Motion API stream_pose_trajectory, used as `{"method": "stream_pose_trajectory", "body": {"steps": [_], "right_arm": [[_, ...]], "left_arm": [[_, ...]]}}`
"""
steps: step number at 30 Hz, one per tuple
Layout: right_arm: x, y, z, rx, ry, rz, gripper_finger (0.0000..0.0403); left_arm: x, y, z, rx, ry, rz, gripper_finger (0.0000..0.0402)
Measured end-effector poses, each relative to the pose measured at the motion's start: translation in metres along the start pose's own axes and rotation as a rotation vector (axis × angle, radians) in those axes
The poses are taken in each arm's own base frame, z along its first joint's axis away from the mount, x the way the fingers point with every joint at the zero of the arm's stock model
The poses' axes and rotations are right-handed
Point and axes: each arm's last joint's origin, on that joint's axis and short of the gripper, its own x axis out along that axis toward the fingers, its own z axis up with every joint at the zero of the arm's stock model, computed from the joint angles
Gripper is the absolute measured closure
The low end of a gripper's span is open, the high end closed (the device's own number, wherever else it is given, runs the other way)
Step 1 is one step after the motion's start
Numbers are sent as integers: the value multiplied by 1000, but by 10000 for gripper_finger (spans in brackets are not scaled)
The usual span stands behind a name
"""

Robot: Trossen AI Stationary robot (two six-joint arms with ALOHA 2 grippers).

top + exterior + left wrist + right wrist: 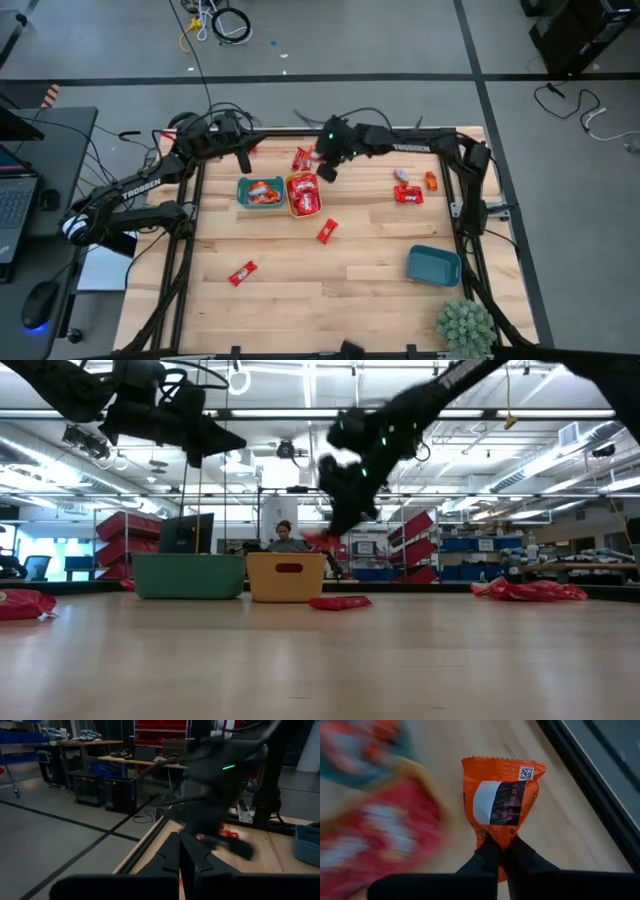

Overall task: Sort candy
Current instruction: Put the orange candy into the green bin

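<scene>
The right gripper [501,840] is pinched tight on the bottom edge of an orange-wrapped candy [501,795], holding it up off the wood near the far edge of the tabletop [360,280], just beside the yellow bowl [303,195]. From table level the packet hangs above that bowl's rim, a blur of red and orange at the fingertips. The yellow bowl and the teal bowl [260,192] touching it already hold red and orange wrappers, respectively. More candies lie loose on the wood: a red candy [327,231] just in front of the bowls, another red piece [243,273] toward the near left corner, a red pair [302,158] by the far edge, and a small cluster [410,188] toward the right edge. A blue bowl [433,266] sits by the near right corner, next to a small potted plant [465,325]. The left gripper [180,851] waits clenched and empty over the far left corner.
</scene>
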Motion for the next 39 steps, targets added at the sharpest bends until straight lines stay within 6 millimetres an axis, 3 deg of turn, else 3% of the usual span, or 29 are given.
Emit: {"method": "stream_pose_trajectory", "body": {"steps": [6,12,20,29,33,39], "right_arm": [[-13,66,20,-118,-168,104,400],[1,102,43,-192,-241,153,402],[33,112,63,-230,-242,156,402],[84,117,49,-244,-163,179,398],[88,120,46,-248,-156,193,374],[85,127,47,-304,-172,203,304]], "left_arm": [[0,0,1,4,-9,0,401],[0,2,3,6,-33,68,401],[0,3,3,9,-29,85,401],[0,3,4,15,-35,88,401],[0,3,4,34,-34,88,401],[0,3,4,42,-34,87,401]]}}
